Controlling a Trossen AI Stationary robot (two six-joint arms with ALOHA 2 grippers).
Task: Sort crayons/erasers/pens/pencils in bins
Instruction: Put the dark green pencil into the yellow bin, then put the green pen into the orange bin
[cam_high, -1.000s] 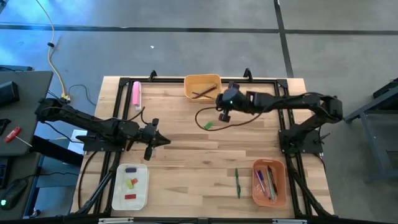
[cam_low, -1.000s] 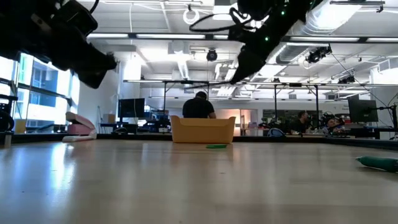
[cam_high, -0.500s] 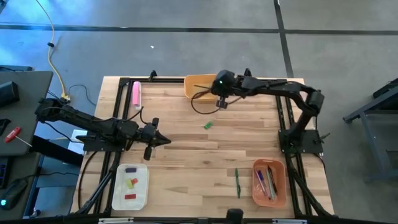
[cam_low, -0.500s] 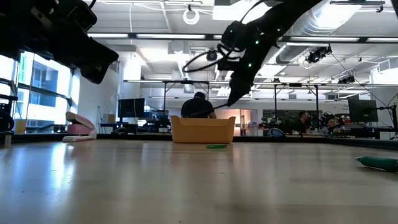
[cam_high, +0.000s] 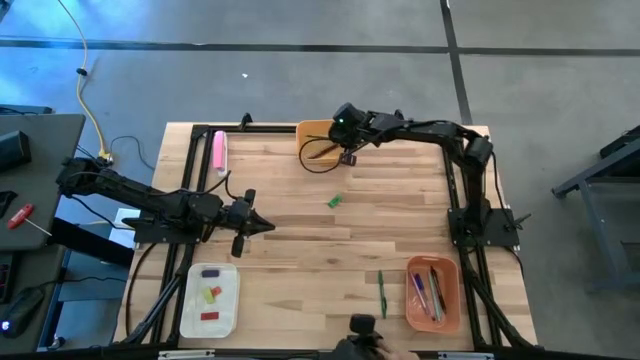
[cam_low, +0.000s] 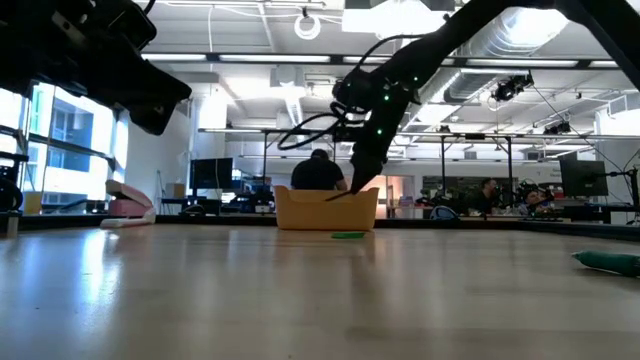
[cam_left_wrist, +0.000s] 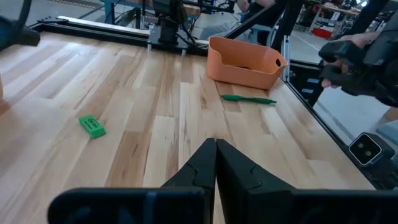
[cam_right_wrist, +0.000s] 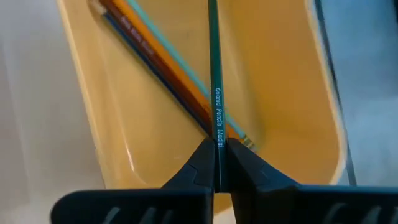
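My right gripper (cam_high: 347, 156) (cam_low: 357, 192) hangs over the yellow-orange bin (cam_high: 305, 135) (cam_right_wrist: 124, 124) at the table's far edge, shut on a dark green pencil (cam_right_wrist: 214, 62). Several other pencils (cam_right_wrist: 155, 56) lie slantwise in that bin. A short green crayon/eraser (cam_high: 334, 201) (cam_left_wrist: 92, 126) lies flat on mid-table. A green pen (cam_high: 381, 293) (cam_left_wrist: 249, 99) lies beside the salmon-orange bin (cam_high: 433, 293), which holds pens. The white bin (cam_high: 208, 300) at the near left holds short coloured pieces. My left gripper (cam_high: 262, 226) (cam_left_wrist: 216, 144) waits shut and empty at the left. My right gripper pinches the dark green pencil between its two fingertips, at the printed stretch of its shaft (cam_right_wrist: 217, 134). The fingers slant down from above and lie along the pencil, which sticks out ahead of them over the yellow-orange bin. Whether its free end touches the bin I cannot tell.
A thick pink bar (cam_high: 219, 152) lies at the far left. A black frame rail (cam_high: 190, 180) borders the table. A cable (cam_high: 318, 166) loops below my right wrist beside the yellow-orange bin. Bare wood stretches between the green crayon/eraser and the near bins.
My right gripper has swung from mid-table toward the far edge and a little to the left, sinking and tipping further down, and now stands over the yellow-orange bin, still shut.
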